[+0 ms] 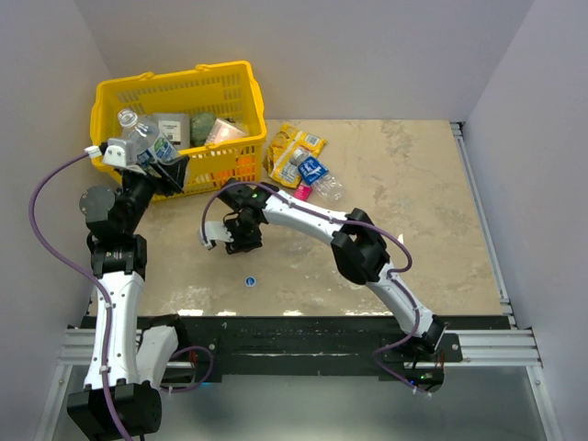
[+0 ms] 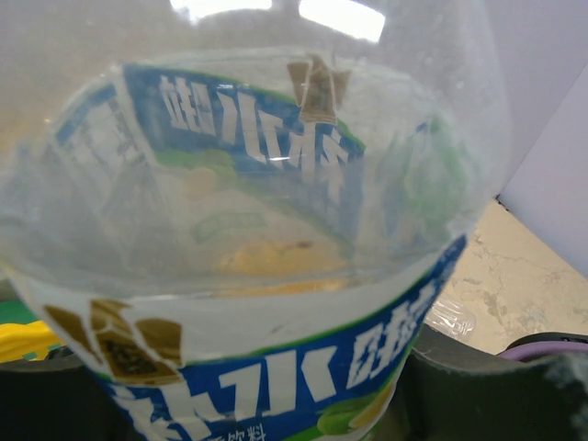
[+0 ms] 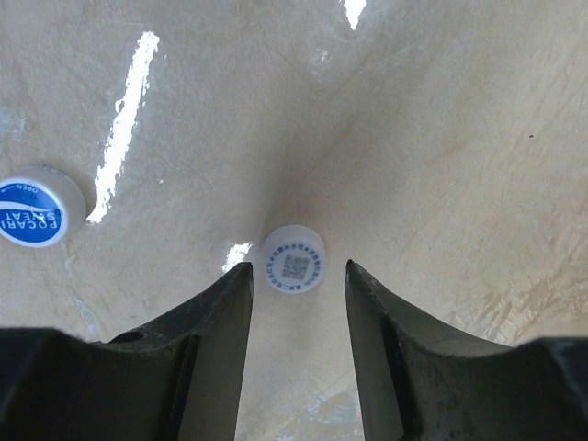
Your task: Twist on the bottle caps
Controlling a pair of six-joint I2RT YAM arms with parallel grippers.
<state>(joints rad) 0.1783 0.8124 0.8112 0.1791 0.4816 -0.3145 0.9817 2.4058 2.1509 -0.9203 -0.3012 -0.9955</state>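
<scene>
My left gripper is shut on a clear bottle with a blue-and-white label, held tilted over the front edge of the yellow basket. That bottle fills the left wrist view. My right gripper points down at the table and is open. A whitish cap lies flat on the table just past its fingertips, touching neither finger. A blue cap lies to its left, also seen on the table. Another clear bottle with a dark blue label lies among the snack packets.
The yellow basket stands at the back left with a grey box and a pink packet inside. Yellow snack packets lie to its right. Grey walls close the table at the back and on both sides.
</scene>
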